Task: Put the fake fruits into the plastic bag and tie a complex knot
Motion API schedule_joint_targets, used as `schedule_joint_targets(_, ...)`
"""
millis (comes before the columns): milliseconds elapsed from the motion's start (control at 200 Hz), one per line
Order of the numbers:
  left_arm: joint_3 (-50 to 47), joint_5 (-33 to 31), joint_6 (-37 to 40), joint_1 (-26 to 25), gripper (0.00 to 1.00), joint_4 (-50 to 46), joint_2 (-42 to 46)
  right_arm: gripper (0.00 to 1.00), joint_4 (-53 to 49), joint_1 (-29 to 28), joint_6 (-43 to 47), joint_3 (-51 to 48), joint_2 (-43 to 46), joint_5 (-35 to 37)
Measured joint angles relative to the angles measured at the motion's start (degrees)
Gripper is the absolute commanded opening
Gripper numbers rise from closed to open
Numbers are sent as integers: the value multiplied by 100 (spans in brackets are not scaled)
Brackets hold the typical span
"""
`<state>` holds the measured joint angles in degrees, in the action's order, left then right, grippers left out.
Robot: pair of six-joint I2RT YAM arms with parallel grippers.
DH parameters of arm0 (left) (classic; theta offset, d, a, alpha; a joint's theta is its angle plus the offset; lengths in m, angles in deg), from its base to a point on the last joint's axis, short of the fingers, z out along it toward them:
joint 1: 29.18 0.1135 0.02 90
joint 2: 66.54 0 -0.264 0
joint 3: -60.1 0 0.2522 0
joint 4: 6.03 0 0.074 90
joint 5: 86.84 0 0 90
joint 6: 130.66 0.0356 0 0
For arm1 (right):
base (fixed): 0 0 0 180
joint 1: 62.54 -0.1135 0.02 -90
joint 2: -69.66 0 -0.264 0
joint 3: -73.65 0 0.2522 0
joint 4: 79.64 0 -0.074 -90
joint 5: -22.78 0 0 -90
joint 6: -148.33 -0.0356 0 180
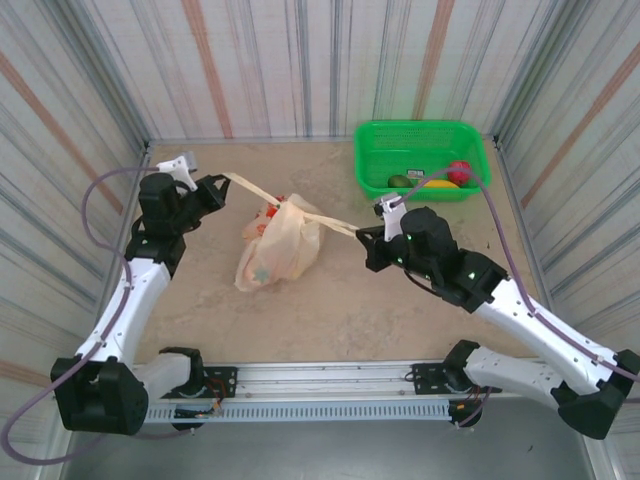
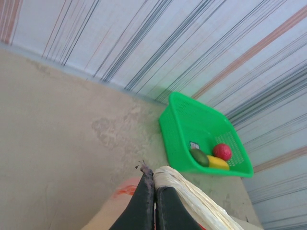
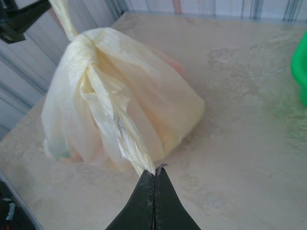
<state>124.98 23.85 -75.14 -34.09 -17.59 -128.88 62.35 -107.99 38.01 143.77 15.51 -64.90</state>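
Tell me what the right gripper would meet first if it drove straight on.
Likely the plastic bag: the right gripper, shut on a twisted handle strip, points at the bag's side just beyond its tips, though depth is unclear.

a beige, marbled tabletop (image 1: 330,320) carries two things. a thin cream-coloured plastic bag with red-orange prints (image 1: 280,250) rests left of the middle, and a green rectangular plastic basket (image 1: 420,150) sits by the far right corner, well apart from it.
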Motion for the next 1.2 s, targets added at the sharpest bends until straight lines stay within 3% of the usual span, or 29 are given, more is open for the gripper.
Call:
schedule_joint_targets(175,-48,-85,94,-2,0,-114,-13,0,133,466,42,-275,-50,-282)
schedule_joint_targets(481,-1003,-249,120,55,0,-17,-616,0,737,1598,-345,-1738,-28,-881)
schedule_joint_targets(766,-1303,-568,120,131,0,114,-743,0,931,1635,-717,-2041,-20,-997)
schedule_joint_targets(942,-1298,-828,197,-105,0,105,-636,0,809,1681,-715,-1956,-31,-1040)
schedule_joint_targets(1077,-1318,-1322,321,-487,0,68,-236,0,584,1698,-715,-1897,-24,-990)
schedule_joint_targets(1202,-1519,-1469,297,-511,0,-26,225,0,492,1696,-774,-1904,114,-922)
